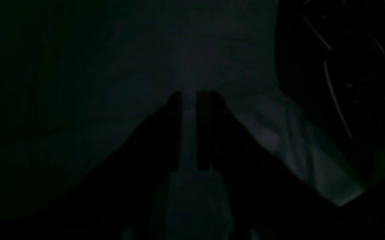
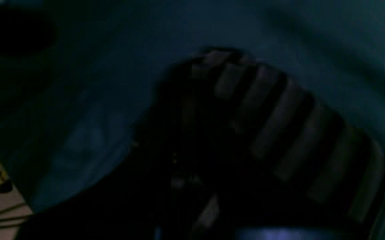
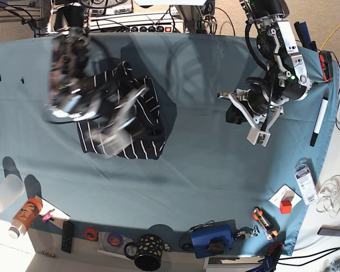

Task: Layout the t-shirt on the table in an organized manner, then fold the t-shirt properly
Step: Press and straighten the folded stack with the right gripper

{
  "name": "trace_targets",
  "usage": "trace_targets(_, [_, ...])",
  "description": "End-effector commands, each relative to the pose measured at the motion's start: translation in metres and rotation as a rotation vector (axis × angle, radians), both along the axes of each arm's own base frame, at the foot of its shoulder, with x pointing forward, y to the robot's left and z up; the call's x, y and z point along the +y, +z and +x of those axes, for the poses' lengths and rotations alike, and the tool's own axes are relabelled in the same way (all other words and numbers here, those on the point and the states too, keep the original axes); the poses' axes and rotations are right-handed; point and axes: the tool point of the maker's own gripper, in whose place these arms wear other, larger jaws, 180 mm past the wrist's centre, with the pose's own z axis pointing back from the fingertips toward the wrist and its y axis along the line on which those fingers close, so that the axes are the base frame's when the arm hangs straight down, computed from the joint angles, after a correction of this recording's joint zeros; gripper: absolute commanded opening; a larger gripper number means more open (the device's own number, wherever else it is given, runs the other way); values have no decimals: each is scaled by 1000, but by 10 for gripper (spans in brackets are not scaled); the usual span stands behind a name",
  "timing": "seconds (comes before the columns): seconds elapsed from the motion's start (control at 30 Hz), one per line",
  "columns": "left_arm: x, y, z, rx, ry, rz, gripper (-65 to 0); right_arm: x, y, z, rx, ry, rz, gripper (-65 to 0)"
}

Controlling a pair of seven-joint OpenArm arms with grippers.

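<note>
On the far left of the surface [image 3: 215,170] as the base view frames it, the shirt [image 3: 136,122] sits bunched in a dark striped heap, part of it lifted and smeared by motion under the right hand [image 3: 122,116]. That hand is pressed together on a fold of shirt; its own wrist view shows striped cloth [image 2: 279,133] draped across the fingers with the teal cover behind.

The left hand [image 3: 259,122] hangs well apart from the shirt, over bare teal on the other side. Its fingers [image 1: 175,130] stand slightly apart with nothing between them, only the surface below.

The step in hand looks like spreading, not yet folding. To do it well, the right hand should probably carry its fold outward and low, so the cloth slides flat instead of dropping back into the pile. The left hand would need to come across and pin or take the opposite edge, since one grip alone is likely to drag the whole heap.

Only the base view shows the full layout: the shirt's outline, both arms, and the clutter along the edges, a cup [image 3: 7,192], a mug [image 3: 147,252] and a marker [image 3: 318,120]. The right wrist view alone shows the grip up close, though dim and blurred. The left wrist view, very dark, shows the gap between its fingers and a striped edge [image 1: 339,66] at its right.
</note>
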Motion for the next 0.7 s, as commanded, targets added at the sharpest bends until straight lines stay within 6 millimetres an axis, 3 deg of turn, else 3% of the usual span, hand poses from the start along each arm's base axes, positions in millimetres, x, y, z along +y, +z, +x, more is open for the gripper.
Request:
trace_targets(0.0, [-3,14,8,-56,-4,-21,-577,-2,12,2,-23,6,27,-650])
trace_targets(0.2, [-5,18,12,-80,1,-39,-577,-27,-14,-39,126,13,27,-650])
trace_targets(0.37, [-5,18,12,-81,1,-39,-577,-27,-31,-65,200,44,42,-650])
trace_targets(0.67, [-5,18,12,-81,1,-39,-577,18,-76,-88,342,177,98,-650])
